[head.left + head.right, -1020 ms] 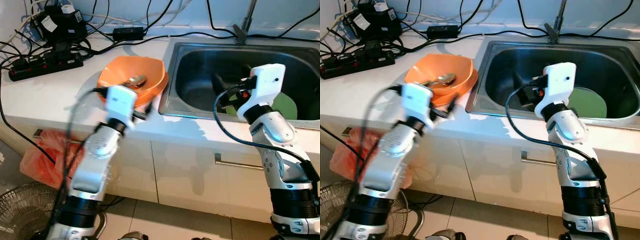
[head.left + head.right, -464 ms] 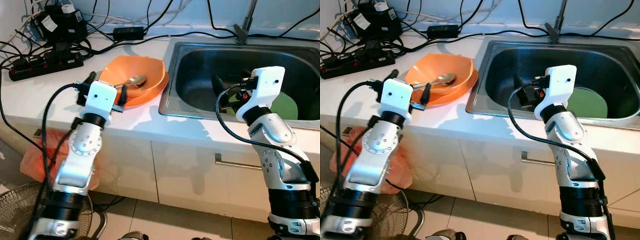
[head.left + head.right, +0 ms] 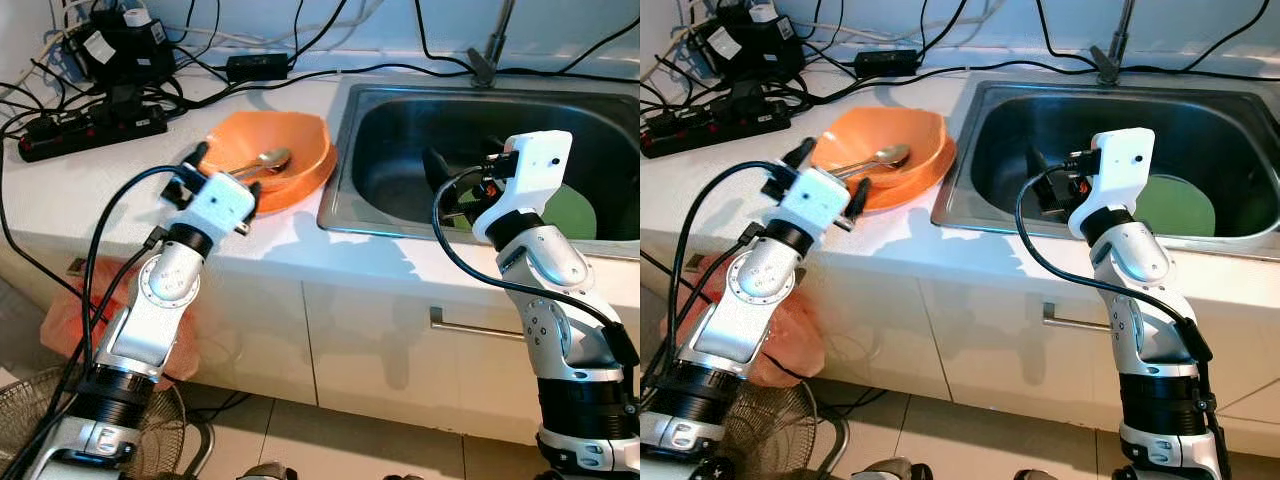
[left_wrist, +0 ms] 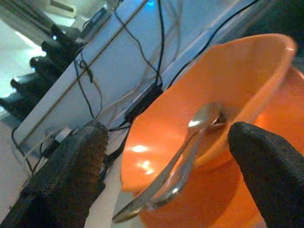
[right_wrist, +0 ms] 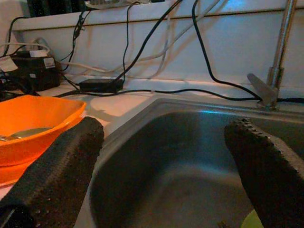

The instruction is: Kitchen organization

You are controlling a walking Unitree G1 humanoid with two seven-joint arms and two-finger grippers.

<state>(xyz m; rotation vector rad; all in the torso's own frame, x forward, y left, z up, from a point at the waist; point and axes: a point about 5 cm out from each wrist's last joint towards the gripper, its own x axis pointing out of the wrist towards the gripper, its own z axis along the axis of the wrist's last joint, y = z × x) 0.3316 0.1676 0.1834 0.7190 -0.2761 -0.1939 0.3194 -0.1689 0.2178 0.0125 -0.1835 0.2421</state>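
The left claw (image 3: 210, 176) hangs spread at the near rim of the orange bowl (image 3: 300, 150), spoon (image 3: 262, 162) inside, on the bench (image 3: 90, 190). The right claw (image 5: 161, 156) is spread too, over the sink (image 3: 400, 150).

This is a home kitchen. A steel sink (image 3: 480, 130) with a tap (image 3: 490, 50) is set into a white table (image 3: 90, 190) above cupboard doors with a metal handle (image 3: 480, 327). An orange bowl (image 3: 270, 160) holding a spoon (image 3: 262, 162) sits beside the sink, a green plate (image 3: 575, 212) lies in it, and the floor (image 3: 330, 430) is tiled.
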